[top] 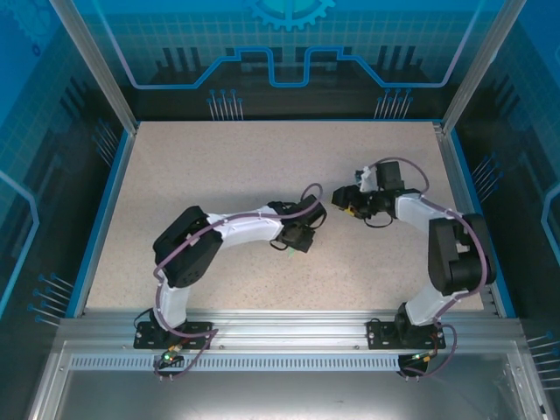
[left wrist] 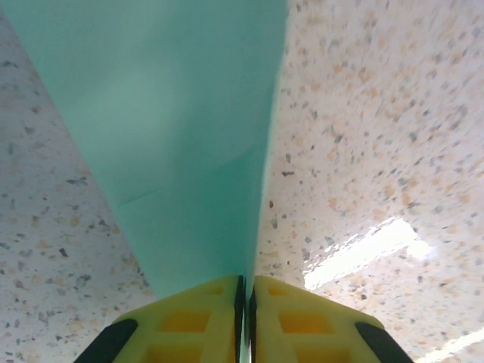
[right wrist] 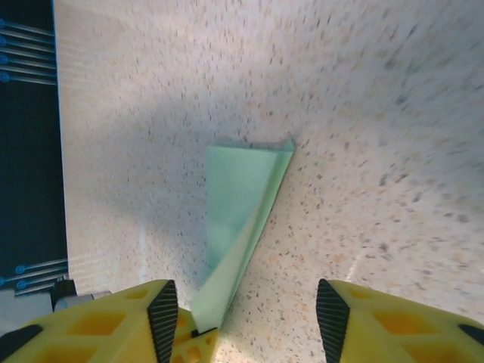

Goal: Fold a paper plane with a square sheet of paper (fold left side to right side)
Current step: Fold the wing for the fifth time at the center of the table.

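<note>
Count: one paper plane [right wrist: 242,204], two grippers. The plane rests mid-worktop [top: 262,166]. Left gripper [left wrist: 243,291]: fingers pressed together, clamped on the plane's narrow end. Right gripper [right wrist: 247,306]: fingers apart, held clear of the paper. The right wrist view gives the full outline; the left wrist view gives the clamp close up. The long axis runs away from both sets of fingers, widening.

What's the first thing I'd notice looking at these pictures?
The mint-green folded paper, pinched at its narrow end in the left pincer, near the middle of the speckled table. The right pincer stands open close by, its yellow fingers spread wide.
</note>
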`<state>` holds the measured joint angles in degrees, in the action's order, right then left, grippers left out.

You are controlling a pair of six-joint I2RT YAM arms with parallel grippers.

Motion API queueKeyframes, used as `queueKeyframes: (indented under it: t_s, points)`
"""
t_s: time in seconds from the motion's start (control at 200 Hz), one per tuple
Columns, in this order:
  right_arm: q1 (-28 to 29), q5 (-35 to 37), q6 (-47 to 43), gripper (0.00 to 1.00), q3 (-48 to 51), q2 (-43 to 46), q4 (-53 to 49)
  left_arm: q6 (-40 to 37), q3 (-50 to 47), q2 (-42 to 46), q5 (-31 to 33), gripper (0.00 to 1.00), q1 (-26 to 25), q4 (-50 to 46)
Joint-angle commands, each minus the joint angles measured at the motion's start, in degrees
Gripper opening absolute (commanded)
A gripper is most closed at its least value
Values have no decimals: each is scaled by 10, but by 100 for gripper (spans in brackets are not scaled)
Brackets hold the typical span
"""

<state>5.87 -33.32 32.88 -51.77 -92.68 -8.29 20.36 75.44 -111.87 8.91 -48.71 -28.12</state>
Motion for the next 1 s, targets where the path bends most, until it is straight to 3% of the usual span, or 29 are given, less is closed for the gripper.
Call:
queueKeyframes:
  t_s: [0.0, 0.52, 0.705, 0.995]
  points:
    - [-12, 19, -42, 58, 11, 20, -48, 31, -25, 41, -86, 13, 20, 56]
    - [30, -10, -28, 64, 65, 4, 36, 116, -107, 46, -285, 8, 104, 206]
    - [51, -31, 10, 65, 66, -32, 104, 138, -134, 51, -318, 7, 121, 249]
    - [106, 5, 16, 64, -15, -102, 77, 173, -170, 49, -345, 7, 141, 302]
